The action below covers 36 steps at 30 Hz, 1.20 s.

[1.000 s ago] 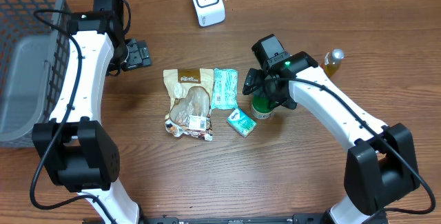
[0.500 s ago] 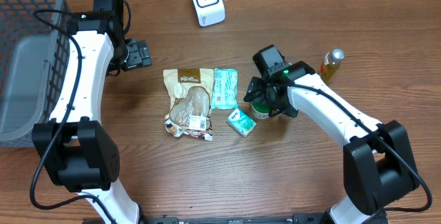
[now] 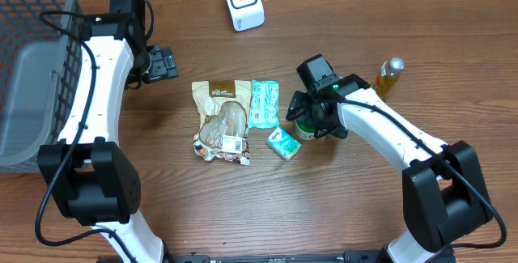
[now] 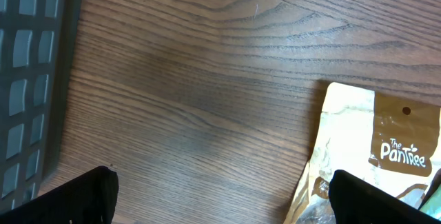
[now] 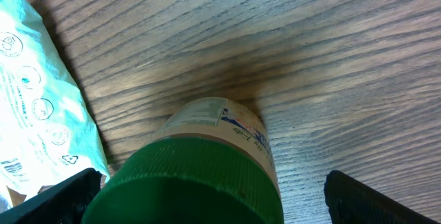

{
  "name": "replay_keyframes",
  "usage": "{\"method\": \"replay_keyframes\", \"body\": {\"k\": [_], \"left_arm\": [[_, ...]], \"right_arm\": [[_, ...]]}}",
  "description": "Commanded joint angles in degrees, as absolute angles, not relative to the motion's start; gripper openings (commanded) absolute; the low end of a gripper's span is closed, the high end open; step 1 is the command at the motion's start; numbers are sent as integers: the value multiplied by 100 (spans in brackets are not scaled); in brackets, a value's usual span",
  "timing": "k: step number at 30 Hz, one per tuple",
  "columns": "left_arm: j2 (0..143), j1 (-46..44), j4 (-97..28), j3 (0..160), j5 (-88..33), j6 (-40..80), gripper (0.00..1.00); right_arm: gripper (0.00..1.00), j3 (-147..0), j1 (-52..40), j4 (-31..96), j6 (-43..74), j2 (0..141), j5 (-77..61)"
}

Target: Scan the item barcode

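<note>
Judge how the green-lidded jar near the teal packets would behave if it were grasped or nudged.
The green-lidded jar looks rigid, so it probably won't deform when pinched. Its round, labelled side may twist or slip if it is held off-centre. It stands upright on its base and seems stable, but it would likely roll if tipped over.

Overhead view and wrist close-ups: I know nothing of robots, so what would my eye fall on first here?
The right arm holds its jaws open either side of a green-lidded jar at mid-table. Beside it lie a brown snack pouch, a teal packet and a small teal box. A white scanner stands at the far edge, a grey basket at the left.
</note>
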State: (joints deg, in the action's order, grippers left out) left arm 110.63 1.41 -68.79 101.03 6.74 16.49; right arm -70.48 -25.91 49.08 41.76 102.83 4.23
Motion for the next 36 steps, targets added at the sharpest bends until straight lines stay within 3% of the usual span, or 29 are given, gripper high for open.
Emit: {"method": "replay_keyframes", "body": {"k": [1,23,31,36], "left_arm": [[10978,108,-6873,10195,749,1627,100],[10978,108,-6873,10195,746,1629,99],[10978,115,-6875,10195,746,1627,100],[10978,71,-6873,10195,746,1629,99]], "right_arm": [[100,-6969,-2589,4869,4180,10302,379],[99,-6969,-2604,4963,4147,10300,285],[88,-6812,-2602,4893,4010,10302,246],[61,-6757,-2563,4869,4007,10300,491]]}}
